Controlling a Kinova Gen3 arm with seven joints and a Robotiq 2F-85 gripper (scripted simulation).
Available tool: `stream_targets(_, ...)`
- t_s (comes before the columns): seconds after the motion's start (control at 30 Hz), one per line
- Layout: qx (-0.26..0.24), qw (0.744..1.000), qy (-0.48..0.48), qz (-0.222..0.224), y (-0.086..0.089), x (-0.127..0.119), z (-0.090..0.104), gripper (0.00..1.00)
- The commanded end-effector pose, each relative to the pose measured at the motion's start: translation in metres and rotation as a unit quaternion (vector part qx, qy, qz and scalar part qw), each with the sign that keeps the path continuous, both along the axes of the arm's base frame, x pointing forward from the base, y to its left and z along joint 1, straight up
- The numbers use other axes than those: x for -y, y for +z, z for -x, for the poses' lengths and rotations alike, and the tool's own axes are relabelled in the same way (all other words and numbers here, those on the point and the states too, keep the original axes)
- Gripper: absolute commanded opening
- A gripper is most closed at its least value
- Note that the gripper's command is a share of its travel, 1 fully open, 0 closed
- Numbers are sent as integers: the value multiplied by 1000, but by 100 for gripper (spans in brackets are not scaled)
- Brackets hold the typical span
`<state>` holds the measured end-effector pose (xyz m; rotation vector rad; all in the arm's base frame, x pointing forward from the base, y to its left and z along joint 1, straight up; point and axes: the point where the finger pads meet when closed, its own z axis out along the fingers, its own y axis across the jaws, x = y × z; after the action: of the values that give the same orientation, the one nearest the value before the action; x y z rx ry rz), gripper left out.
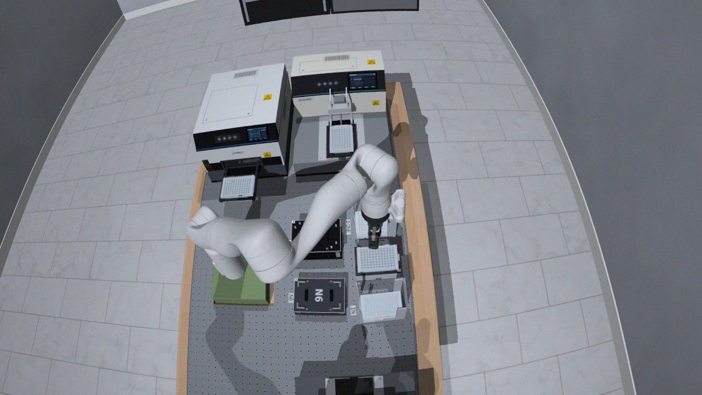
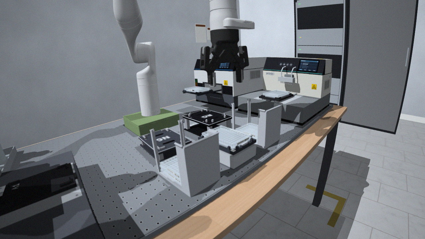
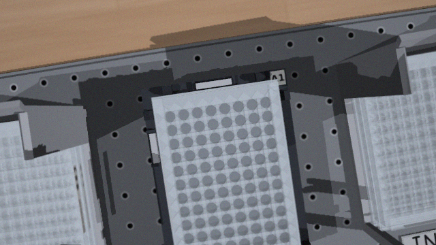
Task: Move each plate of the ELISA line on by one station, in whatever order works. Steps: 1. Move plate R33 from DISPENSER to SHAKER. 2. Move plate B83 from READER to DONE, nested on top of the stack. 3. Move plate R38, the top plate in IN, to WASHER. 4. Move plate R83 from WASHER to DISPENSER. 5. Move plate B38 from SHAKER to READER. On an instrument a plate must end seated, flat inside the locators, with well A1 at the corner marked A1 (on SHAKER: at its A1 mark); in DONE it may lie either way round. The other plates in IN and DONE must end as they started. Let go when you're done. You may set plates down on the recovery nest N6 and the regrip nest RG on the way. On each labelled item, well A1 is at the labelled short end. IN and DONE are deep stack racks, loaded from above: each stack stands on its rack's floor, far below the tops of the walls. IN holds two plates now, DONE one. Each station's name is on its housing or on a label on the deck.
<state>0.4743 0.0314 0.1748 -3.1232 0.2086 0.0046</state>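
My gripper (image 1: pixel 374 244) (image 2: pixel 224 80) is open and empty. It hangs high above a white well plate (image 1: pixel 376 258) (image 2: pixel 230 136) (image 3: pixel 221 163) that lies flat on the station between the DONE and IN racks. The plate's labelled short end is by the A1 mark (image 3: pixel 277 77); I cannot read the label. Another plate (image 1: pixel 238 186) (image 2: pixel 196 88) sits on the reader's tray, and one (image 1: pixel 341 138) (image 2: pixel 276 94) sits on the washer. The DONE rack (image 2: pixel 269 124) and the IN rack (image 1: pixel 403 299) (image 2: pixel 199 163) hold plates, shown in the wrist view as the DONE plate (image 3: pixel 34 190) and the IN plate (image 3: pixel 402 136). The dark dispenser nest (image 2: pixel 35 178) is bare.
The N6 nest (image 1: pixel 318 294) (image 2: pixel 162 141) and the RG nest (image 1: pixel 331 235) (image 2: pixel 206 113) are bare. The arm's green base (image 1: pixel 240 289) (image 2: pixel 148 120) stands at the left. Tall rack walls and posts flank the middle station. The wooden table edge (image 3: pixel 102 27) runs close by.
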Motion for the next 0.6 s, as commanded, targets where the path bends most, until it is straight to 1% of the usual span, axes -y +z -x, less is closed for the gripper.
stream_targets(0.0,3,1000,-12,1,2,-16,4,100)
stream_targets(0.27,4,1000,-10,0,3,-42,13,100)
stream_targets(0.33,4,1000,-10,0,3,-42,13,100)
stream_targets(0.47,2,996,-92,1,2,-53,17,100)
stream_targets(0.57,2,995,-99,1,2,-63,20,100)
